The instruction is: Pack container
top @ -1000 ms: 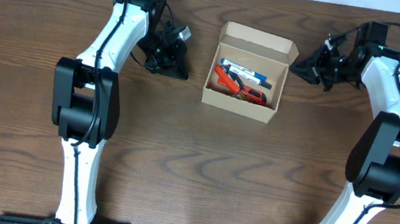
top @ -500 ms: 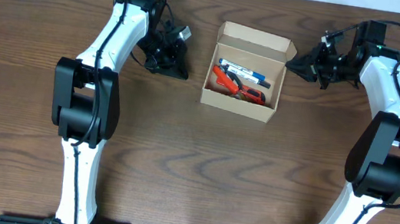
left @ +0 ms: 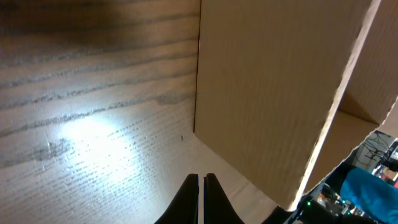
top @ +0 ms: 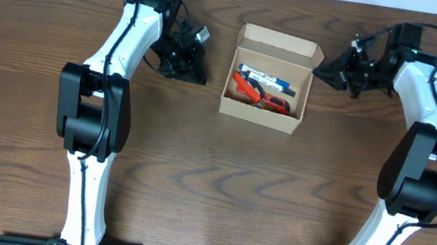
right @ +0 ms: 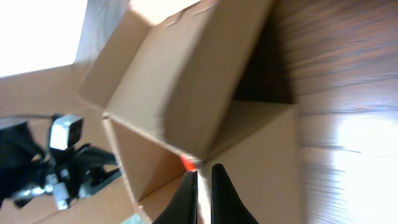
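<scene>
You have the container [top: 258, 117] near the middle of the wooden table [top: 194, 179], between the two arms and a little toward the far edge. It is a small, plain tan-brown cardboard box with no print on it. Its top is open, and a flap along the far side stands up. Inside, two blue-and-white markers lie side by side across the box, with red-orange items [top: 257, 96] just in front of them; what those are is too small to tell. Your left gripper [top: 196, 78] sits left of the box and apart from it, low over the table. In the left wrist view its fingers [left: 189, 198] are pressed together with nothing between them, and the box's bare corrugated side wall [left: 267, 93] fills the space ahead. Your right gripper [top: 319, 69] points at the box's far right corner. From overhead you cannot tell whether it touches the cardboard. In the right wrist view its fingertips [right: 188, 186] are all but closed and hold nothing, with the box's flap and corner [right: 186, 81] right in front of them.
</scene>
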Controlling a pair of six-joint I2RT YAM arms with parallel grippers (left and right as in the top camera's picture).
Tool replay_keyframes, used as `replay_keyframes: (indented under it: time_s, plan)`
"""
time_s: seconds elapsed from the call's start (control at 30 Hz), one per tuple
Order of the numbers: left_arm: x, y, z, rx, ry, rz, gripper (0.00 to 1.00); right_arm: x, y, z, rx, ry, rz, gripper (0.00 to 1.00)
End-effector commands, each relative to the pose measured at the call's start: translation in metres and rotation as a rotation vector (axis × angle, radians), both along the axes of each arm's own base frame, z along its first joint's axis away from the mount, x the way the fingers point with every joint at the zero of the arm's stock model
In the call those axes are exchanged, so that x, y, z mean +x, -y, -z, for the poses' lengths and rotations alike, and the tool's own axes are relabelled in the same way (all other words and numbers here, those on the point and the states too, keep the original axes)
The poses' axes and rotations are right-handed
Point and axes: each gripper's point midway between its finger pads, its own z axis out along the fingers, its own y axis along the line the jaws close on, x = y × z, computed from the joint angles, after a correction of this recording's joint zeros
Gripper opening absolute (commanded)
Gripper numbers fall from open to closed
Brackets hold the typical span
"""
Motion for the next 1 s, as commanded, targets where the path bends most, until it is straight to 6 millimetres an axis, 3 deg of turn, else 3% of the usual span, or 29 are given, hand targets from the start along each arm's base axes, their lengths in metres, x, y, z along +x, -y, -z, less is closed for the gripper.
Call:
replay_keyframes:
  time_s: [0.0, 0.1, 0.3, 0.97]
  plan:
    - [0.006, -0.002, 0.002, 0.002, 0.026, 0.009, 0.06, 0.006, 0.032, 0.004, -0.056, -0.017, 0.082, 0.02]
    - [0.013, 0.002, 0.000, -0.015, 0.049, -0.007, 0.06, 0.006, 0.045, 0.004, -0.052, -0.028, 0.119, 0.02]
    - [0.031, 0.014, -0.008, -0.085, 0.077, -0.071, 0.06, 0.007, 0.050, 0.004, -0.056, -0.023, 0.128, 0.01]
    - [0.048, 0.047, 0.005, -0.307, -0.025, -0.144, 0.06, 0.007, 0.023, 0.012, -0.022, -0.038, 0.070, 0.01]
